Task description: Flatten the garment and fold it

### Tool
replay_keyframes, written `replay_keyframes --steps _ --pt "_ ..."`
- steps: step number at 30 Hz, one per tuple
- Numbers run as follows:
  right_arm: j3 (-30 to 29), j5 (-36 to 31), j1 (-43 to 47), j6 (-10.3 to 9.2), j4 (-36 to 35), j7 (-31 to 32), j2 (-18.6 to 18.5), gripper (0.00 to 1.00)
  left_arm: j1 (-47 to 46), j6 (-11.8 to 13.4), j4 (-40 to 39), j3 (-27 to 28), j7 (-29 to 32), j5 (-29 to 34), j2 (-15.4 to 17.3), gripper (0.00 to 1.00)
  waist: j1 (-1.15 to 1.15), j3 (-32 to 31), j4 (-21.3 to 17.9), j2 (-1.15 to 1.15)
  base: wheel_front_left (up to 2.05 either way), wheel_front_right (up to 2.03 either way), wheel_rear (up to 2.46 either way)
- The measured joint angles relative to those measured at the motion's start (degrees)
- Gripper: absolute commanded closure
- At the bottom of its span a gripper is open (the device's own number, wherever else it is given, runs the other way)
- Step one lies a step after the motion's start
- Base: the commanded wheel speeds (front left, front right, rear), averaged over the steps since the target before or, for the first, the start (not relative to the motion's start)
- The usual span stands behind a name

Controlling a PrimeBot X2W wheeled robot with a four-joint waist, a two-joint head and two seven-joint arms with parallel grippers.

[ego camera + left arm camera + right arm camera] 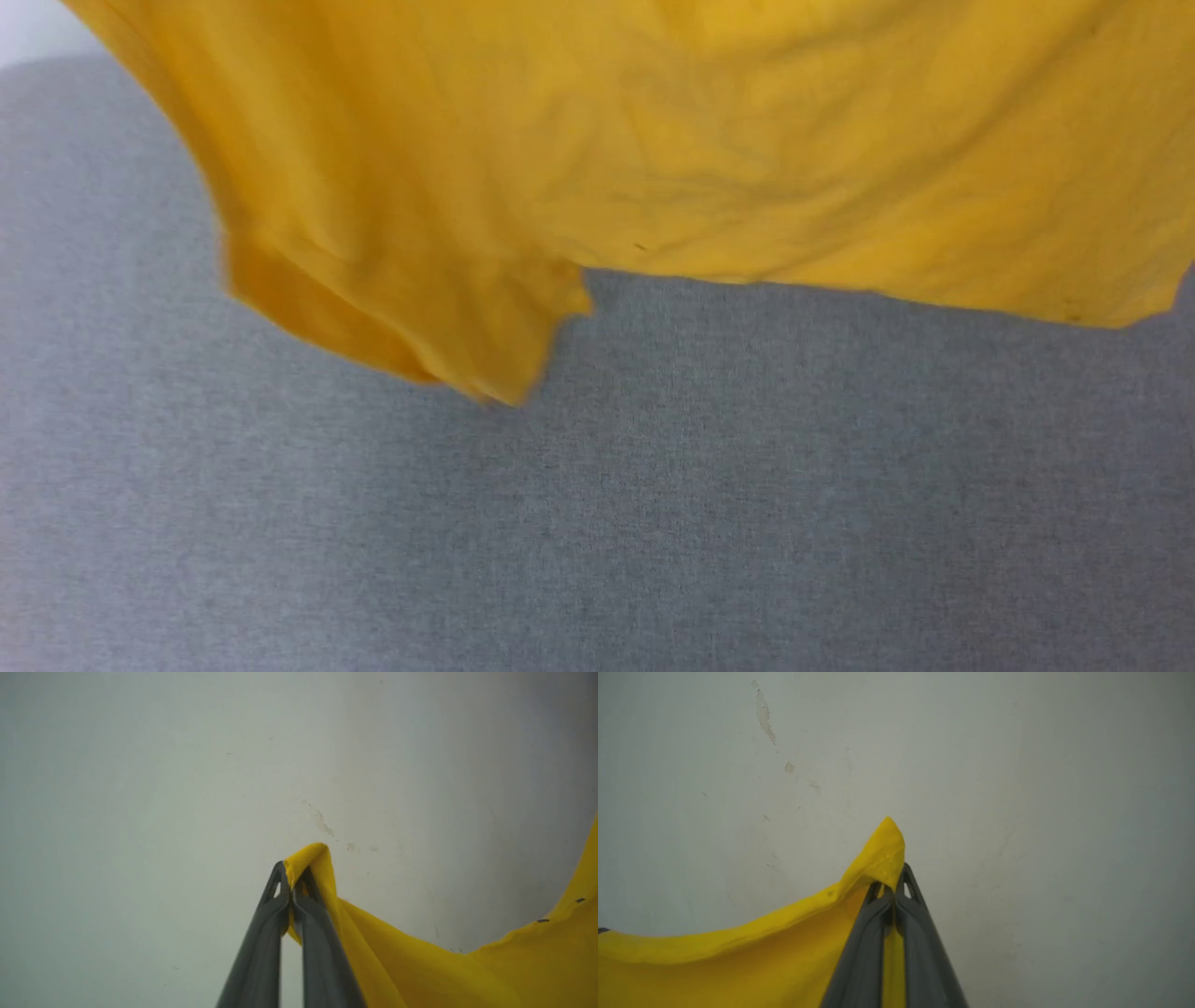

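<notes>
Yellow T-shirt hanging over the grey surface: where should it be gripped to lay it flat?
By the T-shirt's two outer corners, one per gripper, each coming from its own side, as the left gripper and right gripper pinch it: the edge spans between them and the body hangs open, sleeve down.

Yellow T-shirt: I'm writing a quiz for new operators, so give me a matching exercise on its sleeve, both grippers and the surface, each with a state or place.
1. left gripper
2. right gripper
3. sleeve
4. surface

a. grey, below the hanging T-shirt
b. shut on a T-shirt corner trailing to its view's right
c. hangs lowest, left in the head view
d. shut on a T-shirt corner trailing to its view's left

Pairs: 1-b, 2-d, 3-c, 4-a.
</notes>
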Motion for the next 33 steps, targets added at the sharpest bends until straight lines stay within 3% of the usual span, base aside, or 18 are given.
replay_keyframes --steps 4,8,12,17,26,33 --pt "-0.1 -2.5 -7.2 0.0 3.6 -1.4 1.5 1.0 -10.8 0.0 2.3 -0.6 -2.1 4.7 -0.2 1.0 0.01 5.1 -0.7 0.0 0.0 0.0 0.0" --pt "-1.3 -5.8 -13.9 0.0 9.2 -6.6 3.5 1.0 -20.0 0.0 5.5 -4.0 -5.1 10.0 0.4 1.0 0.02 10.5 -1.6 0.0 0.0 0.0 0.0" --pt "-3.0 -8.4 -18.5 0.0 14.1 -10.9 5.4 1.0 -27.2 0.0 8.8 -6.7 -7.5 11.8 0.2 1.0 0.02 15.2 -2.9 0.0 0.0 0.0 0.0" --pt "-3.3 -10.1 -21.1 0.0 17.4 -15.0 5.0 1.0 -32.7 0.0 11.2 -11.8 -11.4 12.2 0.2 1.0 0.01 20.2 -4.6 0.0 0.0 0.0 0.0" --pt "-0.9 -8.2 -20.0 0.0 18.4 -18.6 2.0 1.0 -31.1 0.0 11.6 -17.7 -19.2 4.3 0.6 1.0 0.01 28.6 -6.1 0.0 0.0 0.0 0.0" --pt "4.0 1.0 -12.6 0.0 9.6 -18.6 -3.9 1.0 -19.5 0.2 4.4 -16.1 -24.3 -3.6 1.8 1.0 0.0 32.4 -3.8 0.0 0.0 0.0 0.0"
